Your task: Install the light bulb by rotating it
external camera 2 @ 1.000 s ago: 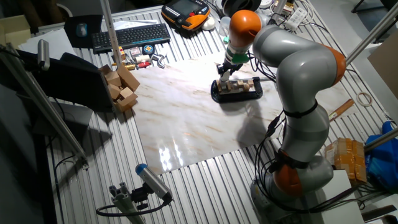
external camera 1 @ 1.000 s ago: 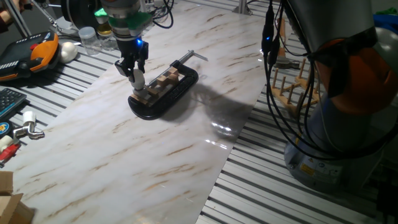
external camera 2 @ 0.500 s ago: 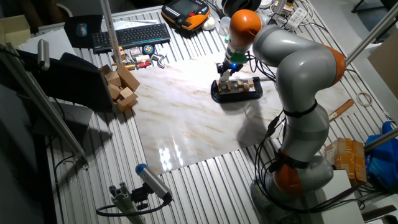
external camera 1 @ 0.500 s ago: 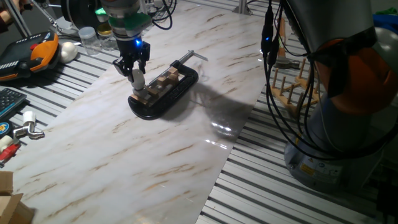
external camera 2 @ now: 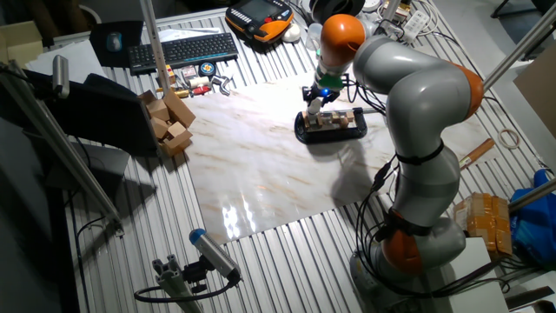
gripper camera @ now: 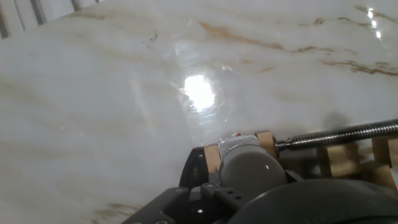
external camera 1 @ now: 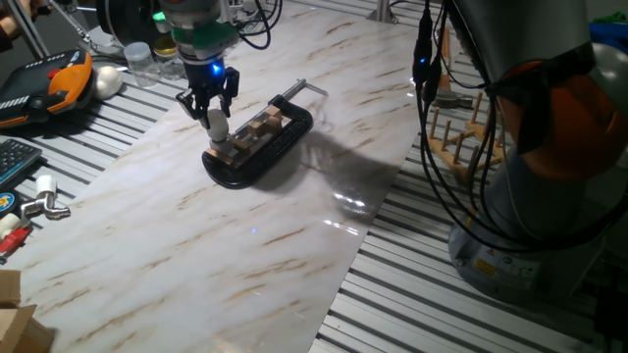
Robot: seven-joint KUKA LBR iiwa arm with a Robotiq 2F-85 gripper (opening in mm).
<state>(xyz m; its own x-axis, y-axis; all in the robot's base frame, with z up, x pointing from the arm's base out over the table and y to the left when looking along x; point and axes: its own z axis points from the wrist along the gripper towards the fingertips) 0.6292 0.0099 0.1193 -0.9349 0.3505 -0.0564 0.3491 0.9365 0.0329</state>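
Marble-patterned board (external camera 1: 245, 226) lies on a slatted metal table (external camera 1: 471, 314), glare spots on its near half. Black clamp (external camera 1: 257, 147) with wooden blocks sits mid-board. The light bulb (external camera 1: 216, 126) stands upright at the clamp's left end. Gripper (external camera 1: 208, 103) points straight down over the bulb, fingers closed around its top. Clear jars (external camera 1: 139, 61) stand beyond the board's far edge.

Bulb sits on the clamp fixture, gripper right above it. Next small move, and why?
Probably turn the light bulb. The gripper sits closed on its top, so it has a grip for turning. The bulb stands upright at the end of the black clamp.
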